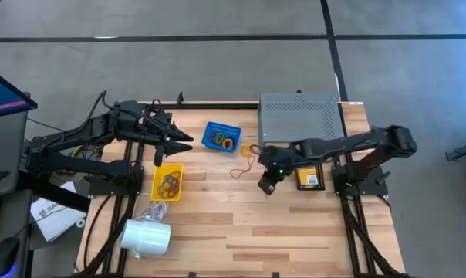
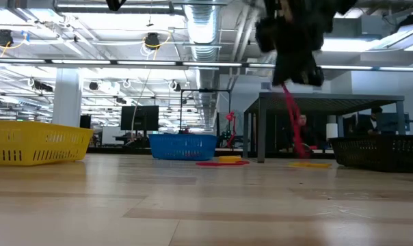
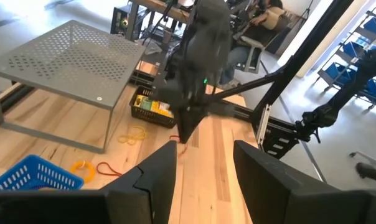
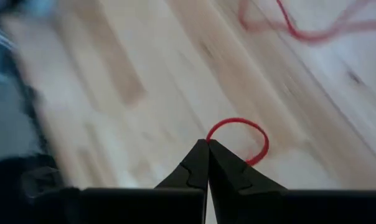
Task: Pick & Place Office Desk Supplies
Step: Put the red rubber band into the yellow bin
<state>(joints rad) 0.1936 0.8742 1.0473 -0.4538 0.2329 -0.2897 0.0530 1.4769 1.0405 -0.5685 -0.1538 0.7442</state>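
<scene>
the right gripper (image 4: 207, 144) is closed tight, its fingertips pinching a red rubber band (image 4: 241, 138) that loops out beyond them; in the low view the band (image 2: 292, 123) hangs down from the gripper, lifted above the wooden table (image 1: 248, 224), in front of the grey perforated shelf (image 1: 298, 116). more bands lie loose on the wood by the blue basket (image 1: 220, 136), and some sit in the yellow basket (image 1: 168, 182). the left gripper (image 3: 203, 165) hovers high above the table, fingers parted, holding nothing. a black tray (image 1: 309, 177) sits beside the right arm.
</scene>
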